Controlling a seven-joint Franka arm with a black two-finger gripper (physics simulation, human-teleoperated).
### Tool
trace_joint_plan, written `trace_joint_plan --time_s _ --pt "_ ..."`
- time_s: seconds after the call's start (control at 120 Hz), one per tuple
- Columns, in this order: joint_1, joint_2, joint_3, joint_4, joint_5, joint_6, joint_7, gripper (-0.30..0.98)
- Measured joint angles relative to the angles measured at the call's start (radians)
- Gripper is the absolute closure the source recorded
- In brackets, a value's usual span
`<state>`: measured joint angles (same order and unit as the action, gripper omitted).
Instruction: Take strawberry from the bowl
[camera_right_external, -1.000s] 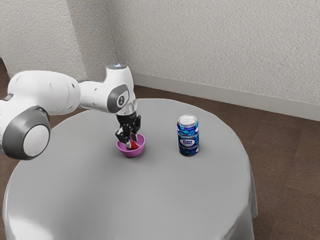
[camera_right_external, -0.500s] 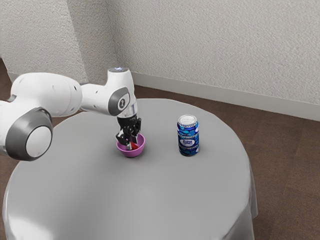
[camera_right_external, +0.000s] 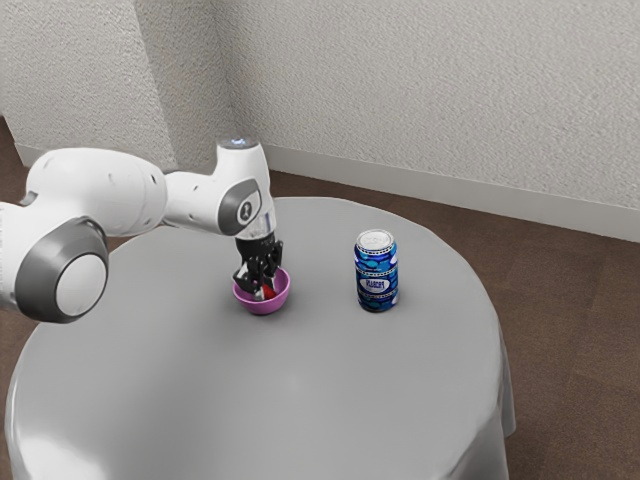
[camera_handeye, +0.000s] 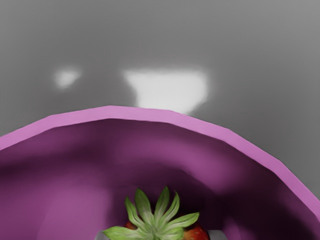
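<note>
Black gripper (camera_right_external: 264, 288) points down into the bowl, left of centre in the exterior view; cannot tell how far open it is, nor whether it has hold of anything. Red strawberry with green leafy crown (camera_handeye: 156, 229) lies inside the round magenta bowl (camera_right_external: 262, 307), directly below the gripper; in the wrist view, at the lower edge, crown showing. Surface: round table under smooth grey cloth (camera_right_external: 290, 390), bright sheen at lower left of the exterior view. Blue patterned drinks can (camera_right_external: 377, 278) upright, right of centre, well apart from the bowl. Room: rough off-white wall (camera_right_external: 420, 90) across the top, pale skirting board (camera_right_external: 450, 181) at its foot, brown floor (camera_right_external: 580, 330) at right. Versus one second earlier: gripper lower and slightly further right; bowl and can unmoved.
</note>
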<state>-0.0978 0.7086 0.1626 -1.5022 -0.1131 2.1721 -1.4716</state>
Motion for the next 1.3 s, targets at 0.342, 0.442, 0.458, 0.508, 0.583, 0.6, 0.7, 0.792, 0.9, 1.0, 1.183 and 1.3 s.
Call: trace_joint_plan --time_s 0.342,0.442,0.458,0.508,0.583,0.6,0.7,0.792,0.9,1.0,1.183,1.3 --pt "-0.020 -0.074 0.003 0.001 0.004 -0.011 -0.002 0.63" --pt "-0.075 -0.165 0.039 -0.057 0.005 -0.017 -0.003 0.66" --pt "-0.101 -0.179 0.062 -0.072 0.005 -0.018 -0.003 0.67" --pt "-0.173 -0.224 0.112 -0.118 0.003 -0.020 -0.004 0.68" --pt "-0.248 -0.260 0.138 -0.169 -0.001 -0.021 -0.005 0.69" --pt "-0.260 -0.264 0.141 -0.179 -0.002 -0.020 -0.005 0.70" --pt "-0.318 -0.287 0.147 -0.249 -0.009 -0.017 -0.006 0.71" --pt "-0.374 -0.283 0.148 -0.291 -0.023 -0.001 -0.008 0.73" --pt "-0.423 -0.255 0.147 -0.296 -0.036 0.019 -0.010 0.74" --pt "-0.443 -0.219 0.145 -0.280 -0.041 0.035 -0.012 0.74" --pt "-0.447 -0.159 0.136 -0.238 -0.047 0.055 -0.014 0.72" --pt "-0.448 -0.144 0.127 -0.233 -0.056 0.078 -0.014 0.59"
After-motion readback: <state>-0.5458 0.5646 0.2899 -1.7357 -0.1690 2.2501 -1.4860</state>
